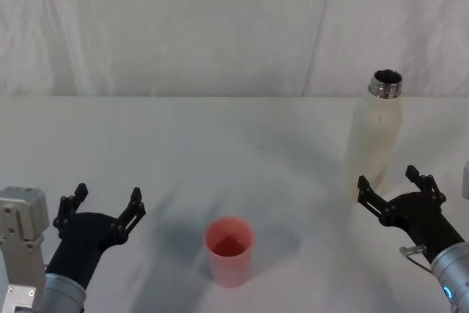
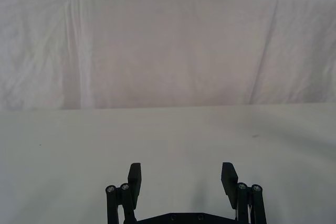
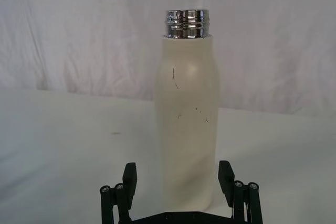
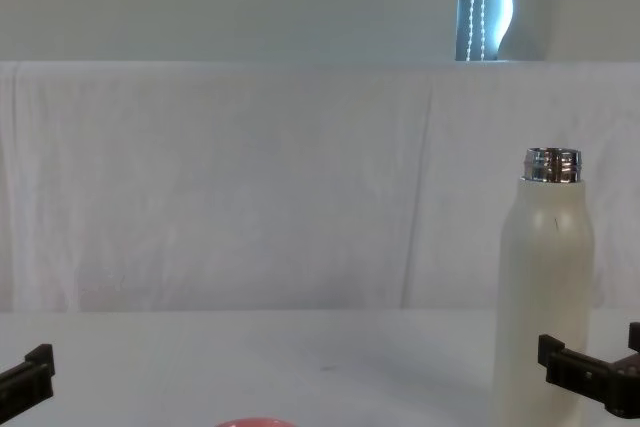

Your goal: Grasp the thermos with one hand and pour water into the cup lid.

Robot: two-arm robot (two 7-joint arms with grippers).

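Note:
The thermos [image 1: 375,137] is a tall cream-white bottle with an open shiny steel neck, standing upright at the right of the white table. My right gripper [image 1: 390,188] is open just in front of its base. In the right wrist view the thermos [image 3: 186,119] stands between and just beyond the right gripper's [image 3: 178,178] two black fingers, with no contact visible. The pink cup lid [image 1: 229,250] stands upright near the table's front centre; its rim [image 4: 255,423] peeks up in the chest view. My left gripper [image 1: 102,204] hangs open at the front left, holding nothing.
A white cloth hangs behind the table [image 1: 220,152]. Bare table lies between the cup lid and the thermos. The left wrist view shows the left gripper [image 2: 181,179] over bare table.

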